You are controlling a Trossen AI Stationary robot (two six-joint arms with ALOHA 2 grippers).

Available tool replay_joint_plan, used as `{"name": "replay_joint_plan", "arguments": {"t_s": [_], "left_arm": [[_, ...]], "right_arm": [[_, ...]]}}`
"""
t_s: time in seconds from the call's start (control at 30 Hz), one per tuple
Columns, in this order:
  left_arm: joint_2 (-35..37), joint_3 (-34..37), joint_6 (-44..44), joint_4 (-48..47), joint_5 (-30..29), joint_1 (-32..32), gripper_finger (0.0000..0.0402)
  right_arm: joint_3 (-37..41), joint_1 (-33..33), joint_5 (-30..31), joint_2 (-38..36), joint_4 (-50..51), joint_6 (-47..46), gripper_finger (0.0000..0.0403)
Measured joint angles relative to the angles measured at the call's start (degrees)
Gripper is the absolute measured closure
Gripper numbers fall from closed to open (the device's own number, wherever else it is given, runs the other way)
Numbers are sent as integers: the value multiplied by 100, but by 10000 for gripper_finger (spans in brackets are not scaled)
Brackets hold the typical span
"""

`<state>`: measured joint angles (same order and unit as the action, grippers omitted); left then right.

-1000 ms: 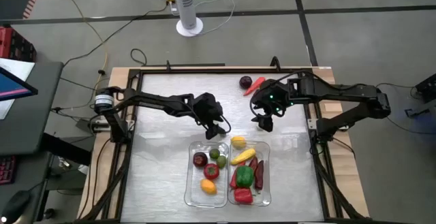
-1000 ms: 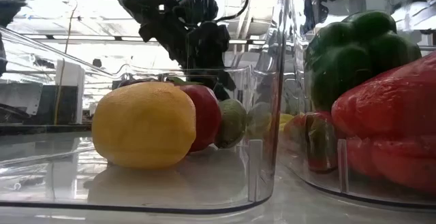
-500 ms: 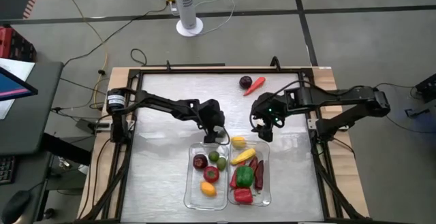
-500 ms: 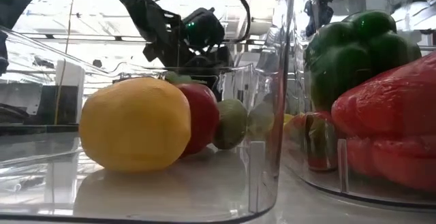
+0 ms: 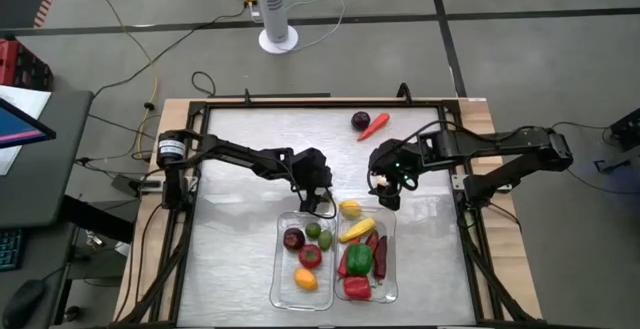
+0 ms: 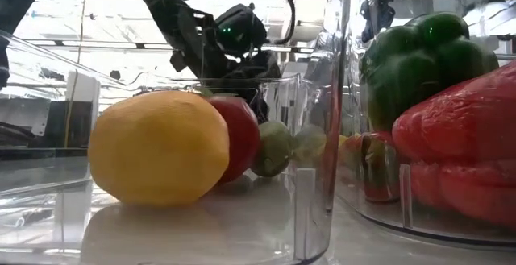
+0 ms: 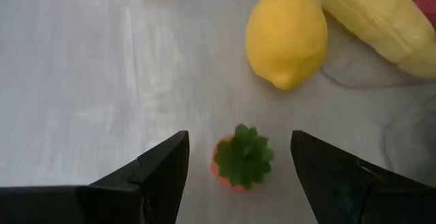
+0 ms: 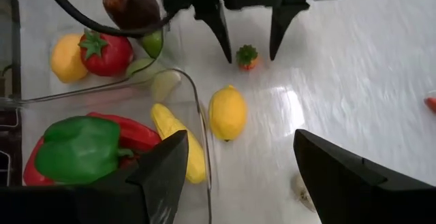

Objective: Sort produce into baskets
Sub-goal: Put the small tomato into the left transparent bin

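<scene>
Lowered, left gripper (image 8: 245, 43) hides strawberry (image 7: 242, 161) from overhead.

Yellow lemon (image 7: 286, 37), orange-red strawberry (image 7: 240, 161) with green leafy top, black fingers (image 7: 153, 173).

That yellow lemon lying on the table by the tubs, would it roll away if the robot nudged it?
Probably. The lemon is rounded and lies loose on smooth bare table, so a push would likely roll it. Its oval shape with pointed tips suggests a wobbling, curving roll. Its smooth skin may slip between the fingers.
</scene>
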<state>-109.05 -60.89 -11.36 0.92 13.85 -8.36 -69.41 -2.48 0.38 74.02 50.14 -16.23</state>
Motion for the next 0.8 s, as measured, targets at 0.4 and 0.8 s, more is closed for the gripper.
{"name": "replay_joint_plan", "arguments": {"t_s": [0.4, 0.8], "left_arm": [[-178, 2, -97, -35, -18, 7, 236], [-65, 3, 588, -104, 313, -347, 310]], "right_arm": [[0, 0, 5, 0, -120, -33, 111], [0, 5, 146, 0, -134, -42, 111]]}}
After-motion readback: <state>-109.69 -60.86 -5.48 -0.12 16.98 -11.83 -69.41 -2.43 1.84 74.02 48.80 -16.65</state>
